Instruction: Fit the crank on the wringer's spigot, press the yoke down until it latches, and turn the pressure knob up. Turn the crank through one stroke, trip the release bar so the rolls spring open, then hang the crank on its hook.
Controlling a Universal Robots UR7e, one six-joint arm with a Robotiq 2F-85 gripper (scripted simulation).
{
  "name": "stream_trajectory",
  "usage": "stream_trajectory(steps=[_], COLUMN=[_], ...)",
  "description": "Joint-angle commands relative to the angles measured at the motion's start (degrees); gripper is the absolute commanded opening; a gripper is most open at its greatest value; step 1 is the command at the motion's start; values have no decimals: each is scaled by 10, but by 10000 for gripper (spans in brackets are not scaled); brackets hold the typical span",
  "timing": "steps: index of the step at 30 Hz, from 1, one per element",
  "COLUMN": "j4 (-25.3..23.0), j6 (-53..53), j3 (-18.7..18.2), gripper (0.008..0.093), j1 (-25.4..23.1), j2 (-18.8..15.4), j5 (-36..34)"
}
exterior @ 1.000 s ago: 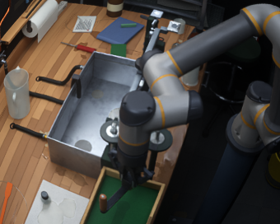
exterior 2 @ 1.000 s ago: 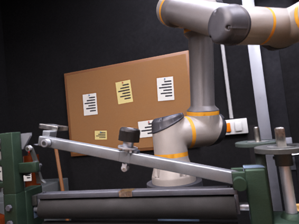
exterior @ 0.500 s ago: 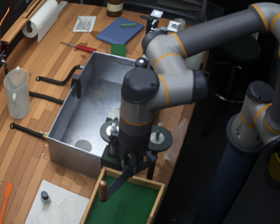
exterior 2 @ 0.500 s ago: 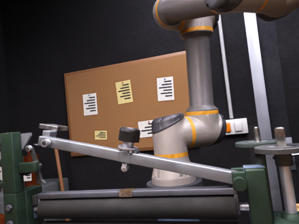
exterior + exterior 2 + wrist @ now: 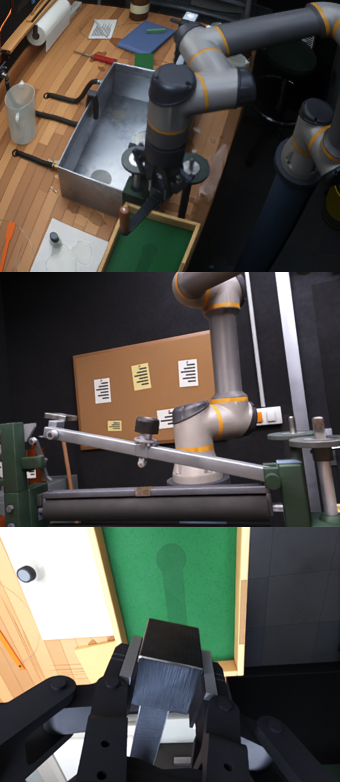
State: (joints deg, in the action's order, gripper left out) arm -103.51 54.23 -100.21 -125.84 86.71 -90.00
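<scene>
My gripper (image 5: 168, 669) is closed around the square hub of the crank (image 5: 137, 212), and I hold it above the green-lined tray (image 5: 150, 247) at the near end of the bench. The crank's dark arm slopes down to its brown wooden handle (image 5: 124, 218) by the tray's left rim. The wringer stands along the tub's right wall, mostly hidden behind my wrist. From the second side camera its yoke (image 5: 156, 451) slopes up to the left, unlatched, with the black pressure knob (image 5: 146, 424) on top. The dark rolls (image 5: 156, 508) lie below it between green posts.
The tray's wooden rim (image 5: 106, 587) runs just under the crank. A metal tub (image 5: 107, 130) sits left of the wringer. A white mat with a small black knob (image 5: 54, 237) lies left of the tray. A plastic jug (image 5: 20, 112) stands at the bench's left.
</scene>
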Motion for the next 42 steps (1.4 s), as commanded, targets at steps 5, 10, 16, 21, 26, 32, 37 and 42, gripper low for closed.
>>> stream_trajectory(steps=[5,10,16,21,26,32,37,42], j4=[4,4,4,3,3,3,3,3], j6=[0,0,-22,-69,-126,-174,-185,-189], j3=[4,4,-3,-16,-26,-28,-28,-28], gripper=[80,80,80,80,80,80,80,80], j1=[0,1,23,70,127,174,184,185], j2=[2,2,10,22,31,34,34,34], j5=[0,0,0,0,0,0,0,0])
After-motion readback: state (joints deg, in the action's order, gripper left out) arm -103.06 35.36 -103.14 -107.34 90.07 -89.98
